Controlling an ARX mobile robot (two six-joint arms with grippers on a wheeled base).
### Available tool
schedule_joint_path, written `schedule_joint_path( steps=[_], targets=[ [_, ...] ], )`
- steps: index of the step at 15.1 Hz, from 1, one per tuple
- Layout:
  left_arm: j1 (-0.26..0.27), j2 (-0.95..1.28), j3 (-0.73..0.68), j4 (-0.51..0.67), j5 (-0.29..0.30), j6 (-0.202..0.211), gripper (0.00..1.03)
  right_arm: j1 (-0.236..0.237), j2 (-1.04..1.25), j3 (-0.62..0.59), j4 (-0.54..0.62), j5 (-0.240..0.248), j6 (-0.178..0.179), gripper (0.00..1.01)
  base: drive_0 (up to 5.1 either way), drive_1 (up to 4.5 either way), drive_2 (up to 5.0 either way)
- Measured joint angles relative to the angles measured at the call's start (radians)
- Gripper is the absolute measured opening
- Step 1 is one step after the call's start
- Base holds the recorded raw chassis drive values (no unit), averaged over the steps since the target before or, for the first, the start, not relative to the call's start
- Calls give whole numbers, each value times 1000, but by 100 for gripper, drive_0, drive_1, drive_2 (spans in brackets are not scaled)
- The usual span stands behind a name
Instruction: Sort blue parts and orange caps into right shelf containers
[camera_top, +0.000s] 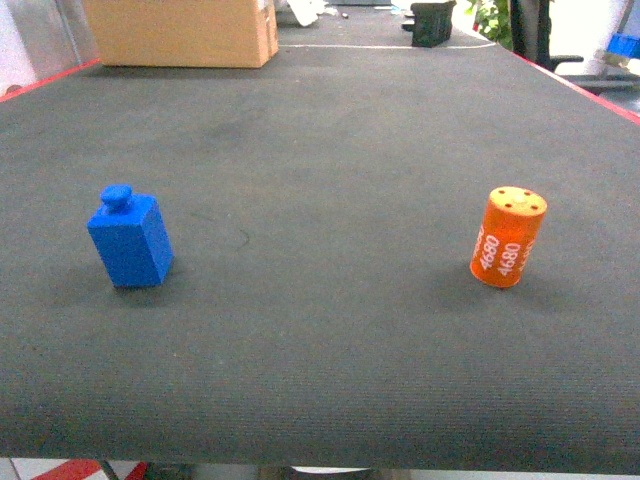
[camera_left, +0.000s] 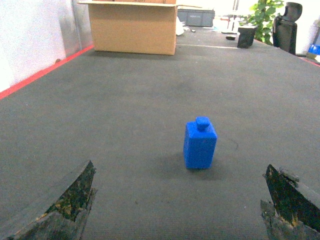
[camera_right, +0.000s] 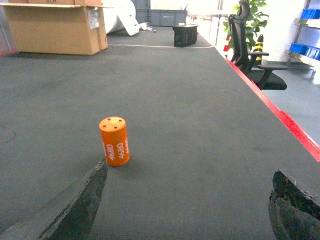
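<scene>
Left gripper (camera_left: 177, 210): jaws spread wide, nothing held, both worn fingers low in the wrist view.
Blue part (camera_left: 200, 143): upright on the dark table (camera_left: 125, 100), ahead of the left jaws, roughly centred between them, apart from both.
Right gripper (camera_right: 187, 210): jaws wide apart, holding nothing.
Orange cap (camera_right: 114, 141): standing upright, just beyond the tip of the jaw on the view's left side, off-centre.
Writing: "4680" in white, printed vertically on the cap's side.
Cardboard box (camera_top: 180, 30): far back left; its label is unreadable.
Spacing: head view puts part and cap well apart, left and right.
</scene>
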Motion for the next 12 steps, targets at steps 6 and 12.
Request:
schedule_joint_path(
  steps=[6, 12],
  targets=[
    [0, 0, 0, 0, 0, 0, 98, 0, 0, 0, -1, 0, 0, 98, 0, 0, 0],
    [0, 0, 0, 0, 0, 0, 98, 0, 0, 0, 0, 0, 0, 98, 0, 0, 0]
  ],
)
